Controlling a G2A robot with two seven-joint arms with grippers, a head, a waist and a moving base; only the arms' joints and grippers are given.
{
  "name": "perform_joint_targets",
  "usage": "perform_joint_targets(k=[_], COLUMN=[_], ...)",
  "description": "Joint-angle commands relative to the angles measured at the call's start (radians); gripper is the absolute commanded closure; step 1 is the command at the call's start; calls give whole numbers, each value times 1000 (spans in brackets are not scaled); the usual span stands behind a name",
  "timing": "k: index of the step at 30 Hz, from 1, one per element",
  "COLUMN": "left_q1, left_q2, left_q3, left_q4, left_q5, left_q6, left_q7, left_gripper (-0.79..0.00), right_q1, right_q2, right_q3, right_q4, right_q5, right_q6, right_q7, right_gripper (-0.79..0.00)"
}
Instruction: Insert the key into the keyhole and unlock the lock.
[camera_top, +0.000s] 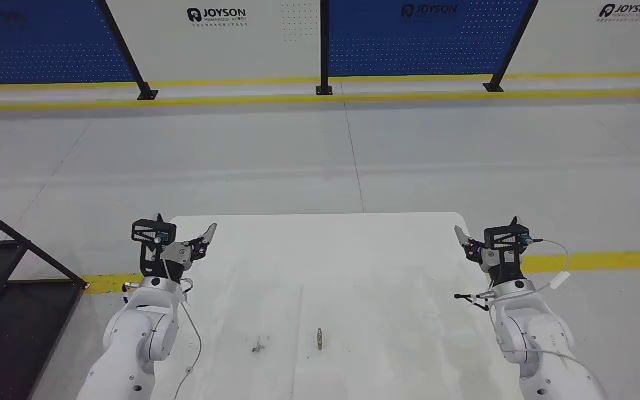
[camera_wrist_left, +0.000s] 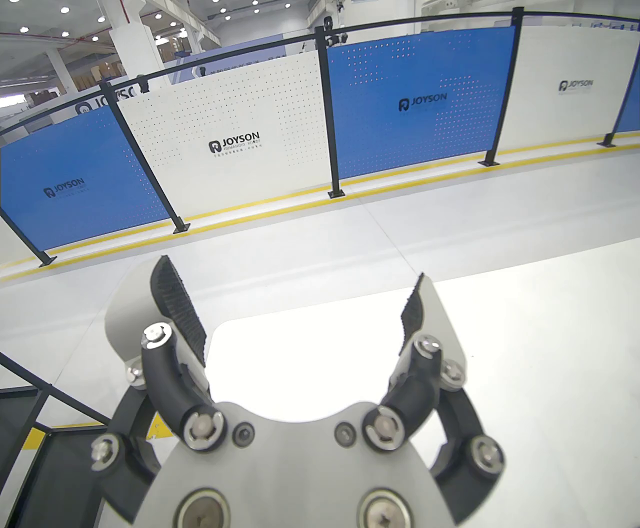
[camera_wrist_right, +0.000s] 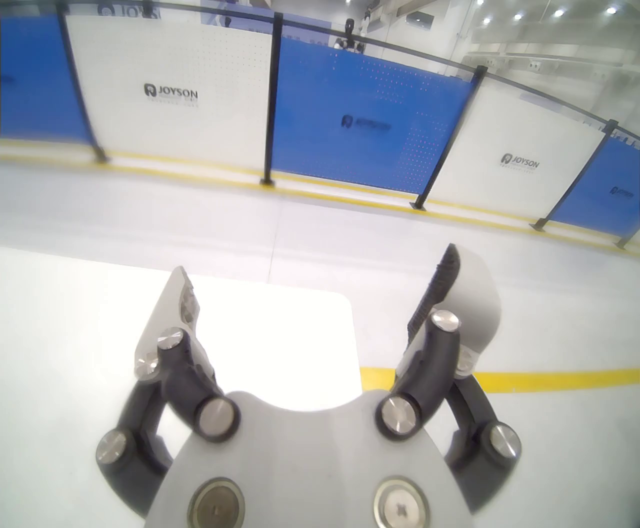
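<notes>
Near the front edge of the table (camera_top: 400, 250), a small metal piece (camera_top: 258, 347) and a slimmer piece (camera_top: 319, 337), presumably key and lock, are lying untouched while the left gripper (camera_wrist_left: 295, 295) and right gripper (camera_wrist_right: 315, 280) are hovering splayed and empty by its far corners, so every step is waiting.

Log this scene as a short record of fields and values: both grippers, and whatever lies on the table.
left gripper: fingers open, empty, at the table's far left corner
right gripper: fingers open, empty, at the table's far right corner
table: white, rounded corners
slim metal piece: lies near the table's near edge, about midway across
small metal piece: beside it on the left arm's side, not touching it
key or lock: too small to tell which piece is which
task state: pieces apart, neither held
</notes>
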Motion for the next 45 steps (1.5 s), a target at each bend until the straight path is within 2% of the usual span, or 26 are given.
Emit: perform_joint_targets(k=[1, 6, 9, 13, 18, 21, 25, 29, 39, 41, 45], left_q1=[0, 7, 81, 267, 522, 620, 620, 619, 459, 428, 384], left_q2=[0, 0, 2, 8, 13, 13, 12, 9, 3, -1, -4], left_q3=[0, -1, -25, -86, -155, -160, -99, -28, 137, 162, 200], left_q4=[0, -7, -75, -222, -399, -458, -470, -459, -331, -306, -271], left_q5=[0, 5, -37, -76, -97, -97, -128, -76, 19, 12, 50], left_q6=[0, -5, -59, -173, -311, -343, -350, -296, -192, -161, -126], left_q7=[0, 1, -6, -36, -140, -237, -468, -584, -696, -701, -698], left_gripper=[-784, -785, -785, -785, -785, -785, -785, -785, -782, -696, -643], right_q1=[0, 0, 0, 0, 0, 0, 0, 0, 0, 0, 0], right_q2=[0, 0, 0, 0, 0, 0, 0, 0, 0, 0, 0], right_q3=[0, 0, 0, 0, 0, 0, 0, 0, 0, 0, 0], right_q4=[0, 0, 0, 0, 0, 0, 0, 0, 0, 0, 0], right_q5=[0, 0, 0, 0, 0, 0, 0, 0, 0, 0, 0], right_q6=[0, 0, 0, 0, 0, 0, 0, 0, 0, 0, 0], right_q7=[0, 0, 0, 0, 0, 0, 0, 0, 0, 0, 0], right_gripper=[-785, -785, -785, -785, -785, -785, -785, -785, -785, -785, -785])
